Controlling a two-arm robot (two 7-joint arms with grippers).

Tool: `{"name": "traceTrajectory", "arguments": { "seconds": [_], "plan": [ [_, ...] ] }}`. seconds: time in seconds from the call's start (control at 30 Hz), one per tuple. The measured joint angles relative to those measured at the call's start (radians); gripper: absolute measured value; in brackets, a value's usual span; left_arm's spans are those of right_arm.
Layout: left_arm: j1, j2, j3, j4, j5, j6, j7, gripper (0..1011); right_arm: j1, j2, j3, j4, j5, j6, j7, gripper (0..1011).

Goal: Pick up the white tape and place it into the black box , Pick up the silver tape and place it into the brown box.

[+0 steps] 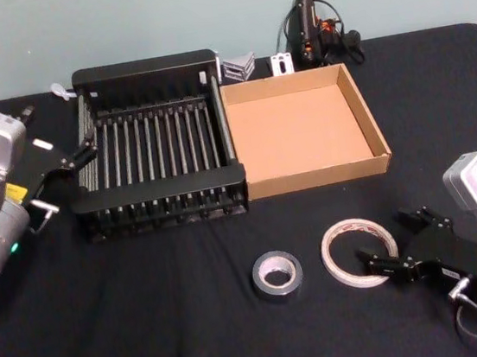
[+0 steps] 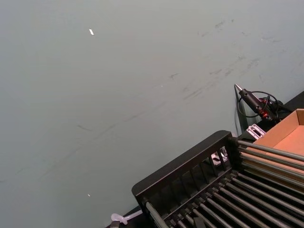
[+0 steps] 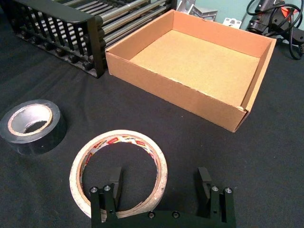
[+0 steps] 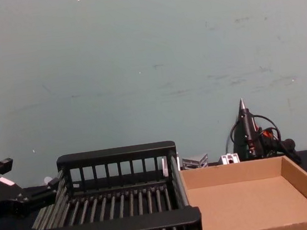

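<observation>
White tape [image 1: 360, 252] lying flat on the black table [image 1: 152, 328] toward its near edge, right of centre, just beside the silver tape [image 1: 277, 276] on its left, the two apart. Likely light and stiff enough to keep its ring shape, with a thin wall and slick outer face; best pinched across that wall, one finger inside the wide hole and one outside. Right gripper [image 3: 159, 183] low over the near-right part of the ring, fingers spread, one finger inside the hole and the other outside well clear of the band, so nothing pinched yet. Silver roll thicker and probably heavier, smaller hole, same wall pinch advisable. Farther back, black box [image 1: 156, 145] and brown box [image 1: 302, 131] side by side and touching, both holding nothing. Left gripper [image 1: 66, 160] parked at the black box's left side, fingers apparently spread, holding nothing. Glue gun [image 1: 312, 34] at the far edge.
</observation>
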Motion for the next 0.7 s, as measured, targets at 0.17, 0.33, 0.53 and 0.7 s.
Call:
{"name": "traceTrajectory", "arguments": {
  "seconds": [0.17, 0.33, 0.53, 0.7],
  "plan": [
    [0.000, 0.000, 0.000, 0.000, 0.000, 0.000, 0.000, 1001, 0.000, 0.000, 0.000, 0.000, 0.001, 0.000, 0.000, 947],
    [0.000, 0.000, 0.000, 0.000, 0.000, 0.000, 0.000, 1001, 0.000, 0.001, 0.000, 0.000, 0.002, 0.000, 0.000, 812],
    [0.000, 0.000, 0.000, 0.000, 0.000, 0.000, 0.000, 1001, 0.000, 0.001, -0.001, -0.001, 0.003, 0.000, 0.000, 650],
    [0.000, 0.000, 0.000, 0.000, 0.000, 0.000, 0.000, 1001, 0.000, 0.001, -0.001, -0.001, 0.003, 0.000, -0.001, 479]
  ]
}}
